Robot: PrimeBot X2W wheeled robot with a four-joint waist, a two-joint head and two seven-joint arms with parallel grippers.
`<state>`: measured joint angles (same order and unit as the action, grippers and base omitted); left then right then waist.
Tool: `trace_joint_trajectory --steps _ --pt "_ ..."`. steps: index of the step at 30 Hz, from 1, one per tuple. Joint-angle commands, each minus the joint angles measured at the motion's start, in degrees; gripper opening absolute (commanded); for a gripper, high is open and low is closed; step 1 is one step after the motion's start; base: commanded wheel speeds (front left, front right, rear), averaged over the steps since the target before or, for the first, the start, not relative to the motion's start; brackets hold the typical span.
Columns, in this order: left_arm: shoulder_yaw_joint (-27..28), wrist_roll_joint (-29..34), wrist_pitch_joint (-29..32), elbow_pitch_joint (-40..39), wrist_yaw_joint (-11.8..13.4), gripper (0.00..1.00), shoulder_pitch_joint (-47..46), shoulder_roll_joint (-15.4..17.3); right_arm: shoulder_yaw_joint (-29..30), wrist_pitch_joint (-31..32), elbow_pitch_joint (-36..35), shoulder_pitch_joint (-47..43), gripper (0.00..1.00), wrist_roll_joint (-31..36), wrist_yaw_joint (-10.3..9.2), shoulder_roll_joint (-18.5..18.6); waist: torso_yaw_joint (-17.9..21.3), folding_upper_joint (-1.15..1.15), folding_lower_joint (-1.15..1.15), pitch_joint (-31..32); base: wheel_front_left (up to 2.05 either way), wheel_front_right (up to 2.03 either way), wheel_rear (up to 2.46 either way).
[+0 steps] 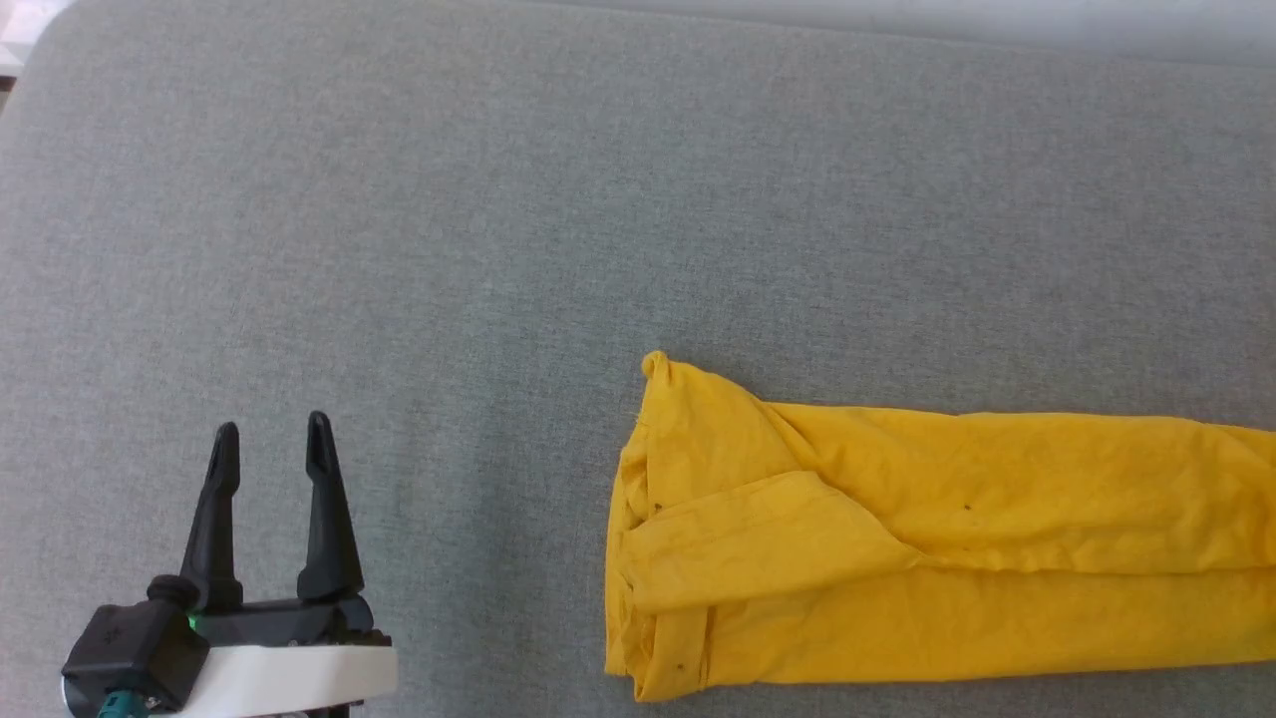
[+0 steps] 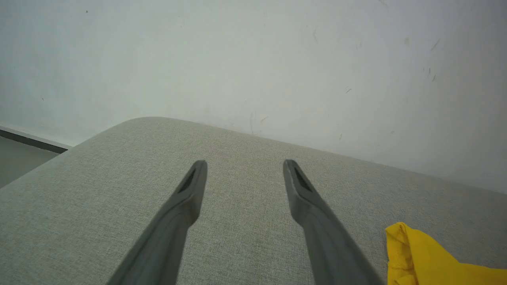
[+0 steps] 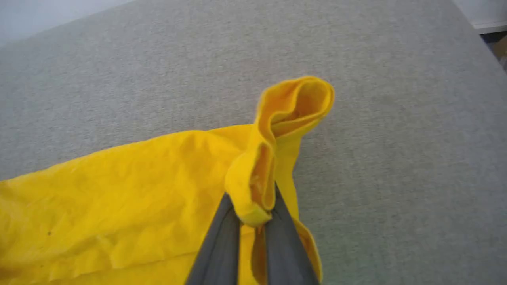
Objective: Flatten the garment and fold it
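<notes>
The garment (image 1: pixel 897 538) is bright yellow and lies folded into a long band on the grey padded surface, running off the right edge of the head view. My left gripper (image 1: pixel 271 434) hovers at the lower left, well apart from the cloth, with nothing between its open fingers. In the left wrist view the same open gripper (image 2: pixel 243 164) points over bare padding, and a corner of the garment (image 2: pixel 412 257) peeks in at the lower right. My right gripper (image 3: pixel 253 202) is shut on a bunched end of the garment (image 3: pixel 119 198), and a loop of fabric curls up past the fingertips.
The grey padded surface (image 1: pixel 498 249) spreads wide to the left of and behind the cloth. A white wall (image 2: pixel 253 59) rises behind its far edge. The surface's rounded corner and a strip of floor (image 2: pixel 16 158) appear at the left of the left wrist view.
</notes>
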<state>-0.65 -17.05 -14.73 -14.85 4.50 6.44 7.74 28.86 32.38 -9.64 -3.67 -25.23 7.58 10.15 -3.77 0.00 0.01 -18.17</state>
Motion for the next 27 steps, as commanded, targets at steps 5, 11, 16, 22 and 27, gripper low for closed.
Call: trace_joint_trajectory --steps 5,11,16,22,27 --pt "0.0 0.3 -0.3 0.9 -0.8 1.00 -0.8 -0.4 -9.4 5.6 -7.4 -1.5 0.00 -5.8 -0.09 -1.3 0.4 0.00 -0.01 1.1 0.00 0.00 0.00" --pt "-0.2 0.1 -0.3 1.7 -1.2 1.00 -0.6 -0.7 -21.6 11.8 -14.3 -2.7 0.00 -9.1 -0.09 -1.2 0.0 0.00 -0.01 2.3 0.00 0.00 0.00" --pt "-0.7 -0.2 -0.3 2.3 -1.8 1.00 -0.5 -0.9 -31.7 13.5 -15.4 -0.7 0.00 -10.2 -0.09 -1.3 -1.0 0.00 -0.01 2.7 0.00 0.00 0.00" --pt "-1.2 -0.6 -0.3 3.1 -2.3 1.00 -0.7 -1.1 -42.2 12.6 -12.6 4.0 0.00 -9.9 -0.09 -2.8 -2.4 0.00 -0.01 2.7 0.00 0.00 0.00" --pt "-1.7 -1.0 -0.3 3.8 -2.6 1.00 -1.0 -1.4 -48.0 10.9 -8.1 8.4 0.00 -8.0 -0.09 -4.1 -3.6 0.00 -0.01 2.4 0.00 0.00 0.00"
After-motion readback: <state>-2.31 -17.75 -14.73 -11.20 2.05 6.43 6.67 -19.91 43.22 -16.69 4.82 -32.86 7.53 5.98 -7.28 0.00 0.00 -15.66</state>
